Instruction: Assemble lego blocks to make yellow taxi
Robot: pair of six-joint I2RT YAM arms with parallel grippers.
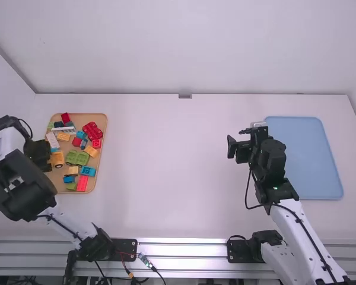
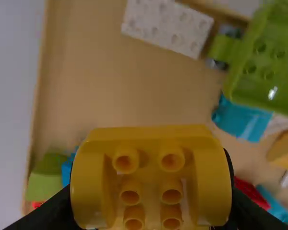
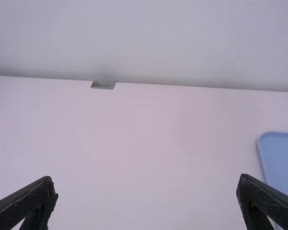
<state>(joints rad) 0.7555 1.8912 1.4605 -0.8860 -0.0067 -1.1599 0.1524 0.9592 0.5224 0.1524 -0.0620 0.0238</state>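
My left gripper [image 1: 48, 157] is low over the left side of the tan tray [image 1: 98, 178], at a yellow block [image 1: 58, 159]. In the left wrist view, the gripper [image 2: 151, 191] is shut on this yellow block [image 2: 151, 139], a wide piece with rounded sides and several round studs. Its fingers are largely hidden behind the block. To the right of the table's middle, my right gripper [image 1: 235, 147] hangs over bare table. In the right wrist view, the gripper [image 3: 146, 199] stands open, with nothing between its widely parted fingers.
Loose blocks lie in the tray: a green piece [image 1: 77, 157], red blocks [image 1: 92, 130], a cyan block [image 1: 88, 171] and a white block [image 2: 168, 24], among others. A flat blue tray [image 1: 305, 157] lies on the table's right, partly behind the right arm.
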